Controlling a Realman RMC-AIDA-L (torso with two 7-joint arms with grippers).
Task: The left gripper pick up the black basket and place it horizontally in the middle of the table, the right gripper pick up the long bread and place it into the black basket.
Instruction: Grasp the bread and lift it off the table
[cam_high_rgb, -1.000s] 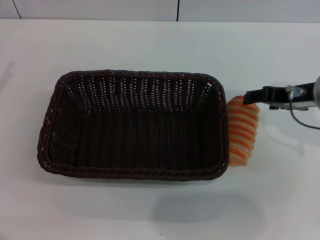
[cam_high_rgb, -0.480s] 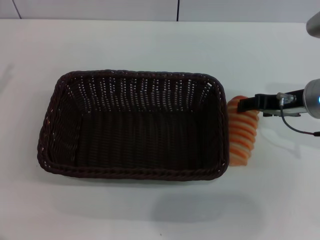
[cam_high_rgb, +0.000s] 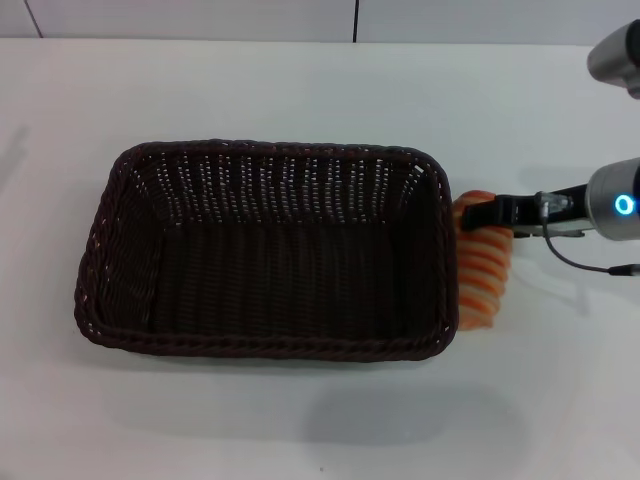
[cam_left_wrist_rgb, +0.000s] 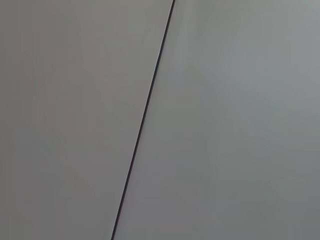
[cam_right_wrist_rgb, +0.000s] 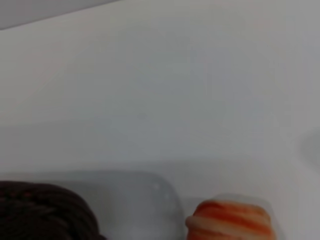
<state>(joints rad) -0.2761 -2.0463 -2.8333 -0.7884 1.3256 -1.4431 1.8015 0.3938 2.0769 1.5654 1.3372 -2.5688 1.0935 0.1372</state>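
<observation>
Right gripper (cam_high_rgb: 478, 212) at the bread (cam_high_rgb: 482, 262) — grip state unclear.
Bread lies on the table (cam_high_rgb: 300, 80) against the basket (cam_high_rgb: 262, 250) — no readable labels.

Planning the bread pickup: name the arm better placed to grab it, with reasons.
Right. The right gripper is already at the orange-and-cream ridged long bread beside the dark woven wicker basket; the left gripper is out of sight.

The black basket (cam_high_rgb: 265, 250) is rough woven wicker with a braided rim. The table (cam_high_rgb: 300, 420) looks smooth and matt white. The long bread (cam_high_rgb: 482, 265) has a ridged, striped surface.
</observation>
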